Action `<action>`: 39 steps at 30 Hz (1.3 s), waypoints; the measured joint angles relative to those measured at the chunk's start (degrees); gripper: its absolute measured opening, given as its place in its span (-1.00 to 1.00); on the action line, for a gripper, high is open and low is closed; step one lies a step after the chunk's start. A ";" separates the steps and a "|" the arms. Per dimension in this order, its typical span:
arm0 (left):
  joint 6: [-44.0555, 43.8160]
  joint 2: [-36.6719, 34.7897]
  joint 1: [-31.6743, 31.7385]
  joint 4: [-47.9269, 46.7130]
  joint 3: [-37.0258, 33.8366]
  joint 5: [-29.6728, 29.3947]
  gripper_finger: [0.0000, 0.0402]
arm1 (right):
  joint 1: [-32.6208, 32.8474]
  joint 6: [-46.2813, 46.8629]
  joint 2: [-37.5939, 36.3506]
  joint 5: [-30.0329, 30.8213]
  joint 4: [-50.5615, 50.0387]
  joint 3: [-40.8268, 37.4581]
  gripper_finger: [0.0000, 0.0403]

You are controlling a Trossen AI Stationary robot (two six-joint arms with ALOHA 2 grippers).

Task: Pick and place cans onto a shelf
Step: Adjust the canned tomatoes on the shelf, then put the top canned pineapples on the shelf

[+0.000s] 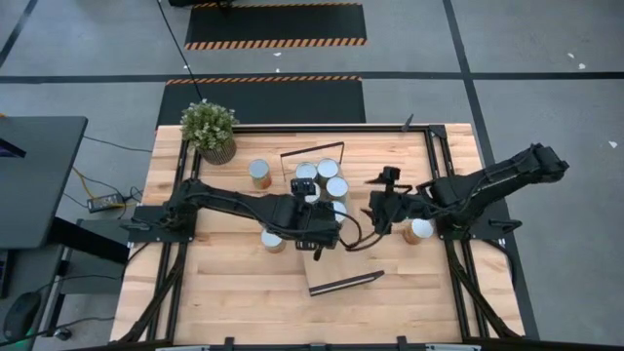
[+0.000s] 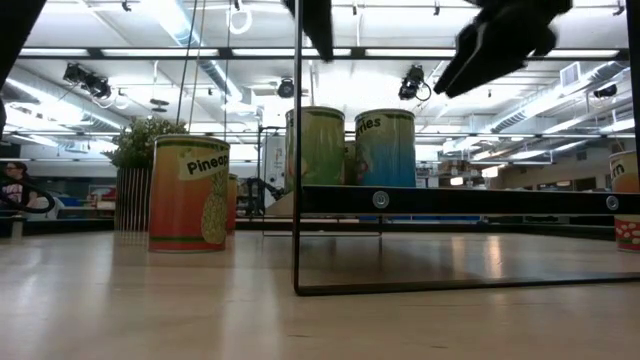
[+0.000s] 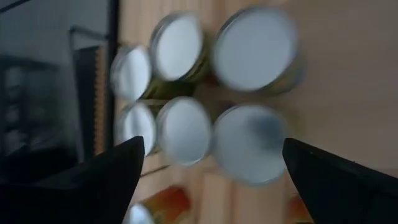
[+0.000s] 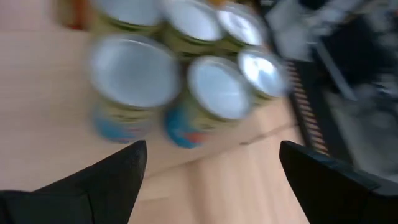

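Low view first: nearest us stands a pineapple can (image 2: 188, 194) on the bare table (image 2: 150, 310), off the shelf, and behind the thin black wire frame (image 2: 297, 160) two more cans, a green one (image 2: 315, 146) and a blue one (image 2: 385, 148), sit up on the shelf board (image 2: 470, 200). A further can (image 2: 626, 200) peeks in at the edge, down on the table too. From the high view, a cluster of cans (image 1: 322, 183) is packed together on the shelf (image 1: 327, 219) mid-table, while strays remain loose: one near the plant (image 1: 209, 130) at (image 1: 259, 174), one by the left arm at (image 1: 273, 241), and one under the right arm at (image 1: 421, 229). So I'd call it well past halfway, with about three cans left to move. Now the fingers: the left gripper (image 3: 211, 168) hangs over the cluster with its fingers spread wide, holding nothing, six silver lids showing between them. The right gripper (image 4: 211, 171) is just beside the cluster on the other side, fingers equally wide apart, touching nothing. Both look empty and ready for the next pick.
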 joint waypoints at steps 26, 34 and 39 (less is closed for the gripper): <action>-9.29 -25.63 -0.60 21.76 -42.59 -10.27 0.94 | -20.64 -8.77 5.48 -16.50 34.72 -12.39 0.86; -18.33 -31.64 -1.01 24.65 -53.85 -9.89 0.94 | -20.44 -9.56 1.57 -10.31 28.83 -11.92 0.86; -19.12 -35.92 -0.22 28.88 -61.65 -9.47 0.94 | -17.98 -5.93 -3.75 -10.32 24.93 -11.91 0.86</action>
